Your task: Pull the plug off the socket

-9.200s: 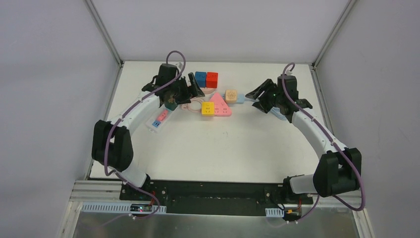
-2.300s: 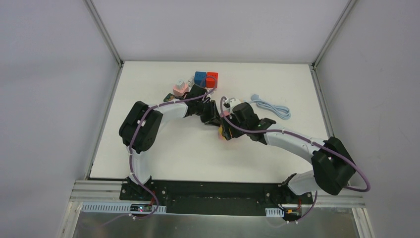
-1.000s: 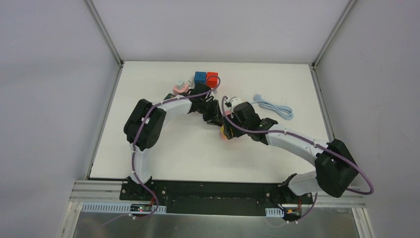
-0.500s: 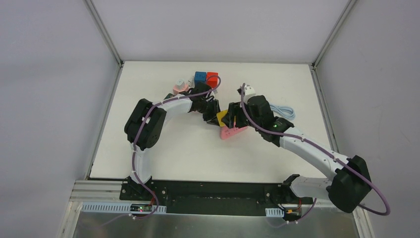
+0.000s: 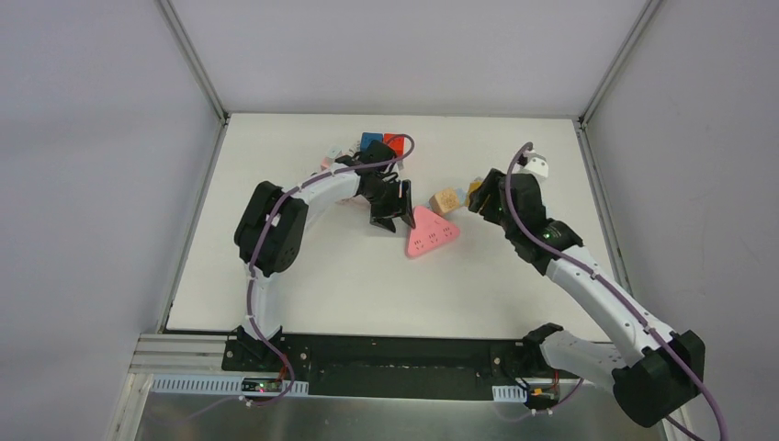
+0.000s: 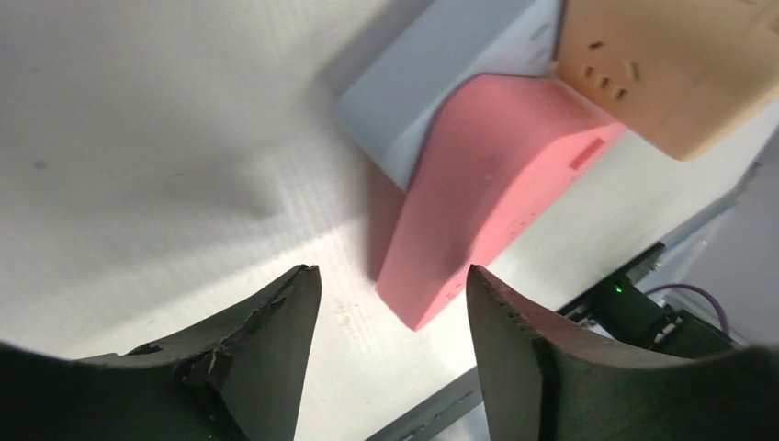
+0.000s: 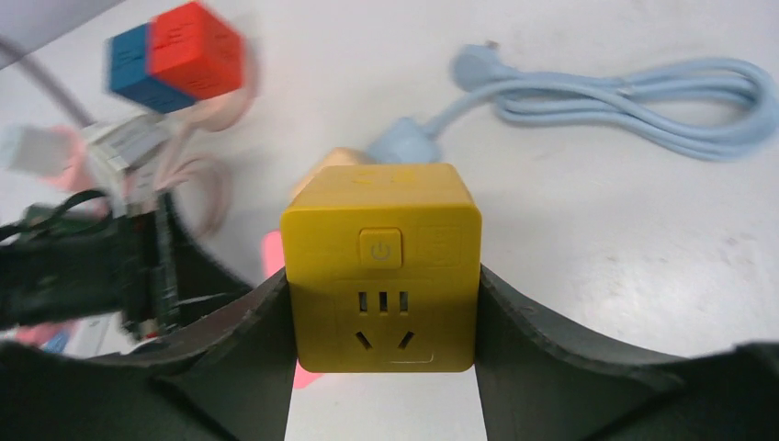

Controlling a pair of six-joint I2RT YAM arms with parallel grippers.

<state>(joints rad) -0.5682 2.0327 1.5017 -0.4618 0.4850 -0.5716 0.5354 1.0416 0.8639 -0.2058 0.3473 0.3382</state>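
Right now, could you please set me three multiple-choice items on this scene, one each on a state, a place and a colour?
1. Facing the pink socket, the left gripper is:
A. open, with nothing in it
B. shut on the pink socket
C. shut tight on nothing

2. The yellow cube is:
A. on the pink socket
B. in the left gripper
C. in the right gripper

3. The loose cable on the table is:
A. black
B. light blue
C. green

Answers:
1. A, since the left wrist view shows its fingers spread, with the pink socket's corner between them but not gripped.
2. C, since the right wrist view shows the cube clamped between that gripper's fingers.
3. B, since the coil behind the cube is plainly light blue.
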